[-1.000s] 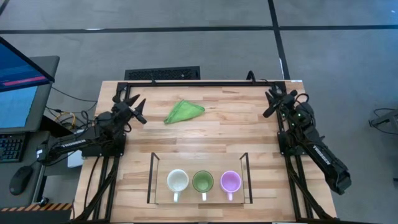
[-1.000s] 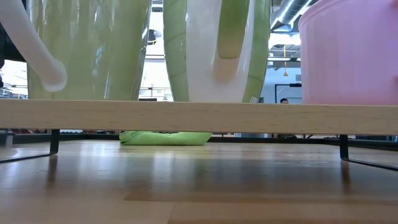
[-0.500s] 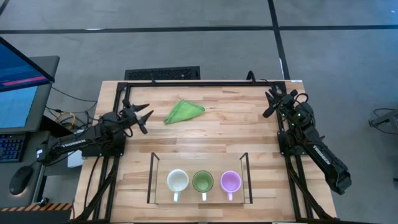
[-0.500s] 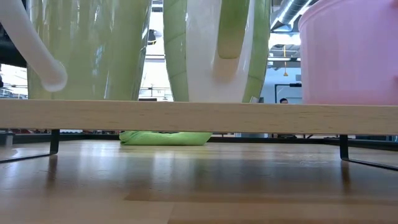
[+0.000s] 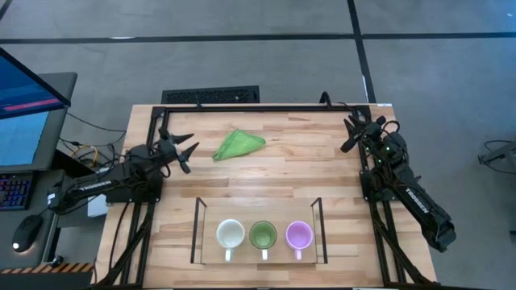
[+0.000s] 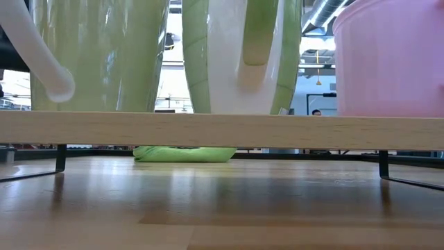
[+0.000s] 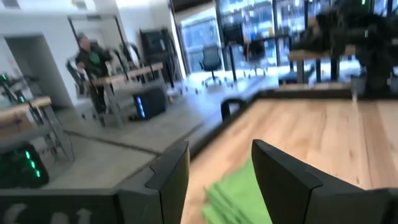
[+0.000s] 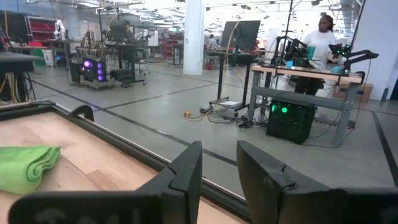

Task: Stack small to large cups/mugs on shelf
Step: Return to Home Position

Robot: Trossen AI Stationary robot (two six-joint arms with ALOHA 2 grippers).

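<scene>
White mug, green mug and light purple mug in a row on the shelf at the table's 6 o'clock, well apart from both arms. Draw the left gripper, part open and empty at 10 o'clock, away slowly, clear of the green cloth at 11. Leave the right gripper, parted and empty, parked at 2 o'clock.

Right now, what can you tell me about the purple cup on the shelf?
The purple mug is small and glossy, pale purple from above, pinker from the side. It stands upright, open end up, looking empty, on the shelf, at the right end of the row. The green mug is beside it, not touching. Its handle points toward the near edge of the table.
</scene>
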